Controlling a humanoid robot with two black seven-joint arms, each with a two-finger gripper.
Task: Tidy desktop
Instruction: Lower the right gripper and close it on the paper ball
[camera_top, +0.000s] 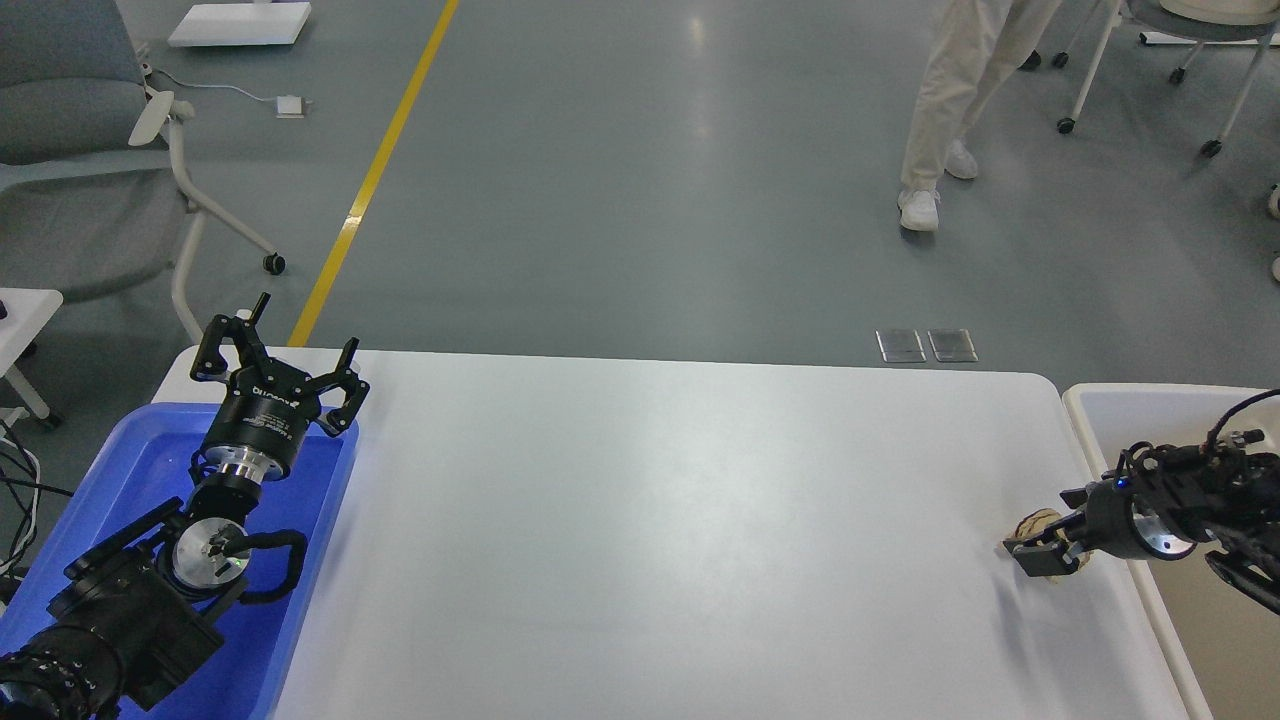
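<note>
The white desktop (650, 520) fills the middle of the head view. My right gripper (1042, 556) is low over its right edge, next to the off-white bin. It is open over a small crumpled tan object (1034, 523), which shows behind and under the fingers. My left gripper (277, 362) is open and empty, held above the far edge of the blue tray (130, 470) at the desktop's left end.
The off-white bin (1090, 400) stands against the desktop's right edge, under my right arm. A person's legs (935, 110) are on the floor beyond the table. A grey chair (70, 150) stands at far left.
</note>
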